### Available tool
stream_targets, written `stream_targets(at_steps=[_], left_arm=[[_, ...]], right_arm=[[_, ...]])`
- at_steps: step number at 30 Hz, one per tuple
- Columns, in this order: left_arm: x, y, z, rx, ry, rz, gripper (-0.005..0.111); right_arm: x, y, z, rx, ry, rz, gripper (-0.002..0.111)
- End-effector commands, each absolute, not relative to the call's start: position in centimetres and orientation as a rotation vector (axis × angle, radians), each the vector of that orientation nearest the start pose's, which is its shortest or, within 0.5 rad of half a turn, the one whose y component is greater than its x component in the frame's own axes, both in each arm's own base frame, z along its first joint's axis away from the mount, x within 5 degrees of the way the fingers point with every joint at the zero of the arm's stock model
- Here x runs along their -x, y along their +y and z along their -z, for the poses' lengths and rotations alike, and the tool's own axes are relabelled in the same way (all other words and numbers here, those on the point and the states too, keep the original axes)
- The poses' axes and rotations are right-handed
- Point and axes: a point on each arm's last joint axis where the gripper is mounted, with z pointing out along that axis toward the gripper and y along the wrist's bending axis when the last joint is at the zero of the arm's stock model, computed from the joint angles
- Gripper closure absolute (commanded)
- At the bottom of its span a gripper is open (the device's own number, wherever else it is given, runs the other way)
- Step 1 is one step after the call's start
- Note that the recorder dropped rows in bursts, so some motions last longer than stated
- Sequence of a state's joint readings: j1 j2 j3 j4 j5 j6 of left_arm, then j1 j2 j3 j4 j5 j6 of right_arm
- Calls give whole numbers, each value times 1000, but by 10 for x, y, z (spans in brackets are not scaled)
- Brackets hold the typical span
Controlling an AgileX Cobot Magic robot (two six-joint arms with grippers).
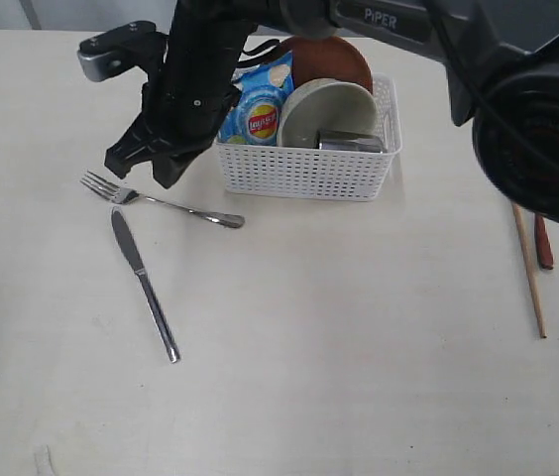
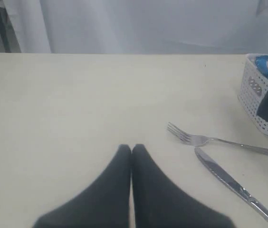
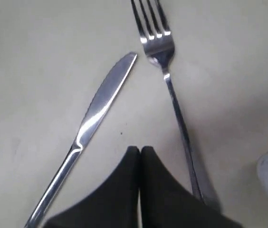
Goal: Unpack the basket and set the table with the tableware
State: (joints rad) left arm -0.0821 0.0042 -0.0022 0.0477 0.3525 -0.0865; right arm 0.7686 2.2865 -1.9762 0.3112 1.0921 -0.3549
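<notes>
Table (image 1: 359, 347): pale off-white top, faint grain.

Basket (image 1: 304, 171): white, perforated, standing toward the far edge of the table, about midway along it. Inside it:
- a pale grey-white bowl (image 1: 324, 114) tipped on its side, mouth facing the near edge
- a reddish-brown plate (image 1: 334, 59) on edge behind the bowl
- a shiny steel cup (image 1: 349, 142) low against the front wall
- a blue chips bag (image 1: 260, 114) at the left end

Fork (image 1: 161, 201): flat on the table just left of the basket's near-left corner. Its tines point to the left edge and its handle end lies nearest the basket.

Knife (image 1: 146, 288): on the near side of the fork, blade tip close to the fork's neck but not touching it. The handle runs off toward the near edge.

Chopsticks (image 1: 529, 268) and dark red-brown spoon (image 1: 543, 243): side by side toward the right side of the table, well apart from the basket. Their far ends are hidden under the arm's joint.

Right gripper (image 3: 139, 149): reaches across the basket's left end, with nothing between the fingers. The fingers are pressed together and sit over the gap between knife and fork handle. Cannot tell whether the tips touch the table.

Left gripper (image 2: 131, 147): fingers pressed together, empty, over bare table on the left, apart from the fork. Outside the exterior view.
</notes>
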Motion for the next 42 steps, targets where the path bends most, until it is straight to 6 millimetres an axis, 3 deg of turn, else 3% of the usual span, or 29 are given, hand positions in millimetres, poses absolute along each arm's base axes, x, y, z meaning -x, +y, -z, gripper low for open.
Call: stream_targets(at_steps=[1, 9, 18, 22, 30, 36, 42], left_arm=[[-53, -3, -182, -31, 1826, 60, 107], [-53, -3, -182, -31, 1826, 60, 107], [-53, -3, -182, -31, 1826, 60, 107], [-53, -3, -182, -31, 1826, 60, 107], [-53, -3, -182, -31, 1826, 60, 107], [-53, -3, -182, -31, 1826, 60, 107], [-53, -3, -182, -31, 1826, 60, 107]], right_arm=[[-322, 349, -193, 1484, 2651, -360, 109], [-275, 368, -159, 1615, 2671, -95, 109], [-242, 375, -135, 1637, 2724, -36, 109], [-236, 376, -128, 1650, 2716, -28, 109], [-229, 397, -124, 1618, 2582, -137, 109], [-227, 400, -105, 1625, 2616, -181, 109], [-230, 409, -107, 1569, 2557, -279, 109]])
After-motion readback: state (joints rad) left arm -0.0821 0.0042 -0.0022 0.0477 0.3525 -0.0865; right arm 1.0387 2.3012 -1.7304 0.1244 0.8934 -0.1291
